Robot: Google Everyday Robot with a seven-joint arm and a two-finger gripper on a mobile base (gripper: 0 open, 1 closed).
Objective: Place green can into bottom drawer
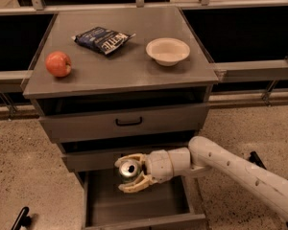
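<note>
My gripper (128,172) is shut on the green can (128,170), whose silver top with pull tab faces the camera. It holds the can above the open bottom drawer (134,206), a deep plain grey tray pulled out at the foot of the cabinet. The can hangs over the drawer's rear half, just in front of the middle drawer's face. My white arm (230,169) reaches in from the lower right.
The cabinet top (125,66) holds a red apple (58,63), a dark chip bag (103,39) and a white bowl (167,51). The top drawer (128,122) with a black handle is closed. A black object (21,218) lies on the floor at lower left.
</note>
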